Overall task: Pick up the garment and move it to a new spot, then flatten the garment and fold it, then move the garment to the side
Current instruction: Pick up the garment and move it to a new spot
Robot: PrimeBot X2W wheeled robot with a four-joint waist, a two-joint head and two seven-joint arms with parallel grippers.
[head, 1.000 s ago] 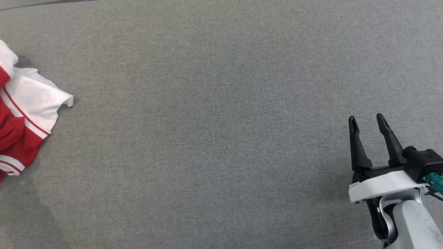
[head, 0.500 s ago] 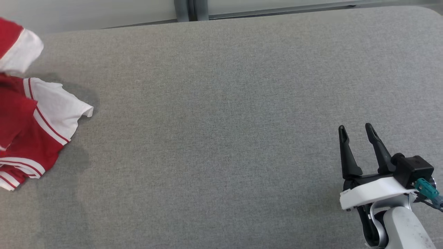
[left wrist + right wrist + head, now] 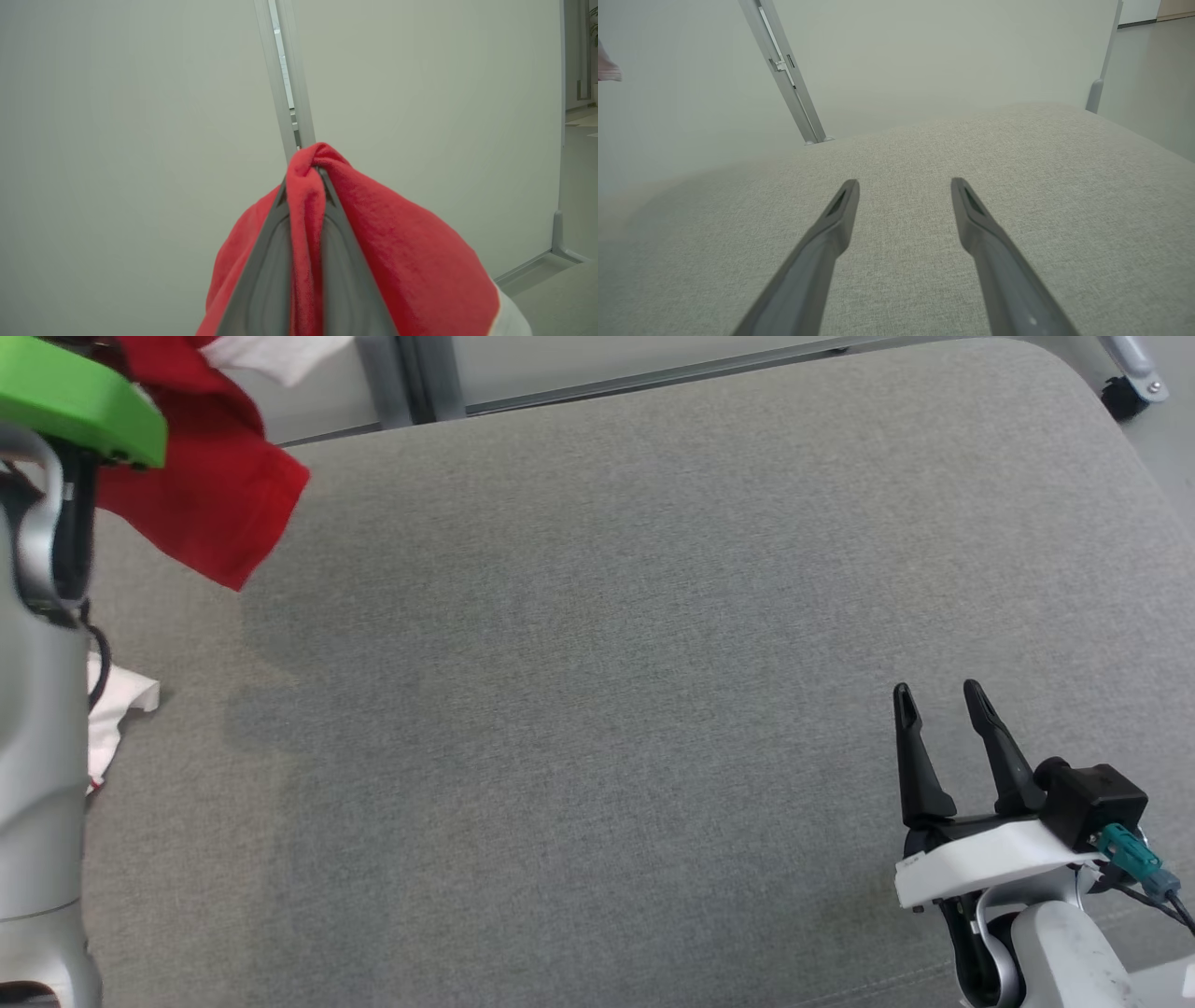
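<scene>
The garment (image 3: 210,495) is red with white parts and hangs in the air at the head view's upper left, over the grey padded table (image 3: 607,663). A white end of another garment lies on the table behind my left forearm. My left gripper (image 3: 304,179) is shut on a fold of the red garment (image 3: 402,261), which drapes over both fingers. Its green wrist cover (image 3: 79,406) shows at the top left. My right gripper (image 3: 934,695) stands open low over the table at the lower right, with nothing between its fingers (image 3: 840,210).
A pale wall panel with a metal post (image 3: 411,378) runs behind the table's far edge. A castor (image 3: 1125,387) stands on the floor past the far right corner. The table's right edge is rounded.
The head camera has tilted up, bringing the far edge and wall into view. My left gripper has lifted the garment off the table, up into the top left. The right arm has moved a little.
</scene>
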